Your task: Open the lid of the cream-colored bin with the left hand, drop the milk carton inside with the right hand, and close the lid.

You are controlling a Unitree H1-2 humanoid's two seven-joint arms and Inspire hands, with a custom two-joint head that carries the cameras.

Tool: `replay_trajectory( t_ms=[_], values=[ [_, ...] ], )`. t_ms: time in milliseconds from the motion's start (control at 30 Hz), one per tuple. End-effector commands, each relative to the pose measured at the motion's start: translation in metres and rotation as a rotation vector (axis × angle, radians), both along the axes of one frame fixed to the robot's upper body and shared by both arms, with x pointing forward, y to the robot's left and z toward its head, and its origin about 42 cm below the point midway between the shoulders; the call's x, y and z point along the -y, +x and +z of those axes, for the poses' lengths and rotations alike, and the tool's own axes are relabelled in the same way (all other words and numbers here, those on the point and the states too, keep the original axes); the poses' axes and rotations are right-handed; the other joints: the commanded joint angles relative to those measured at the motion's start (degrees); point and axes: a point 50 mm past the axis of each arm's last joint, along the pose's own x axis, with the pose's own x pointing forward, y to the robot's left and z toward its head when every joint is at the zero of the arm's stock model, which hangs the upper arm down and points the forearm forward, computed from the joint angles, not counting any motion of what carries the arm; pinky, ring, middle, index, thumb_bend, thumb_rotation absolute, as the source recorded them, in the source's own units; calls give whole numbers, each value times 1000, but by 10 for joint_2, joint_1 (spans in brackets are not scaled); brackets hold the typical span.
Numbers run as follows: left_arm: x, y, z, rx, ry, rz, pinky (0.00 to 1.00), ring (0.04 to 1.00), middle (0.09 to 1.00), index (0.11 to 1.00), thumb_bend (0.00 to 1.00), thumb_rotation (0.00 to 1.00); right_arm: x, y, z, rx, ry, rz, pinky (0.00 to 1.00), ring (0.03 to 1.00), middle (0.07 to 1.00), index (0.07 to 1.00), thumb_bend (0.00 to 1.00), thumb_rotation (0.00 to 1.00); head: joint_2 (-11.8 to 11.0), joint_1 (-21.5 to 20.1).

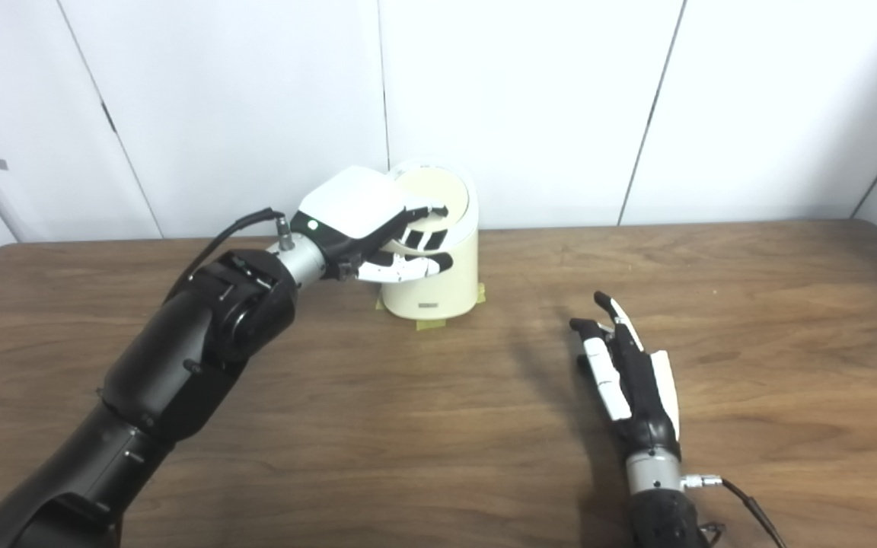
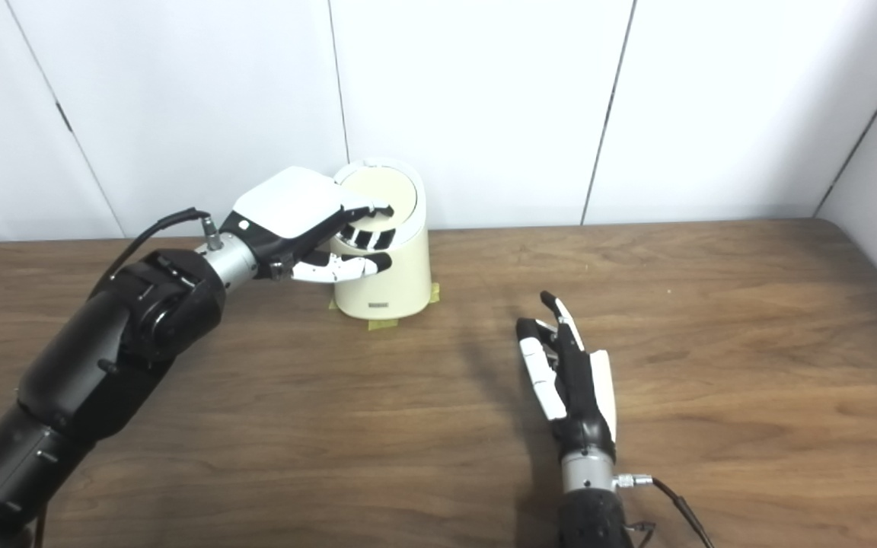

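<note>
Left eye view: we see the left robot hand at the sloped lid of the cream-colored cylindrical plastic bin, fingers laid over the lid's near rim and the thumb against the bin's front-left. It covers that rim, so we can't tell whether the lid is cracked open or seated, nor whether the fingers grip it or just rest there. The milk carton shows nowhere; we can't say where it is. Yellow tape tabs peek out at the bin's base. The bin stands near the back edge of the brown wood-grain bench, just before the white panelled wall.

Right eye view: the right robot hand hovers above the bench, fingers straight and slightly apart, holding nothing, well apart from the bin. Its forearm is cut off at the bottom edge. Bare bench lies between it and the bin, and wide to the right up to the rounded corner.
</note>
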Motion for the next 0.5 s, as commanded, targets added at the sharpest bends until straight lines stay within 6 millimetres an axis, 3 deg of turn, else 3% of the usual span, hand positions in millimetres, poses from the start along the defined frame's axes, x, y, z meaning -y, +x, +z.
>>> replay_trajectory(
  t_ms=[0,467],
  values=[
    [2,0,3,13,64,-26,888,820,815,869,560,1000,0,7,14,52,-6,-18,868,797,753,905,407,989,1,-1],
    [6,0,-5,-54,230,3,907,821,817,908,642,1000,-2,8,18,52,-8,-22,907,813,748,904,388,992,7,-4]
  ],
)
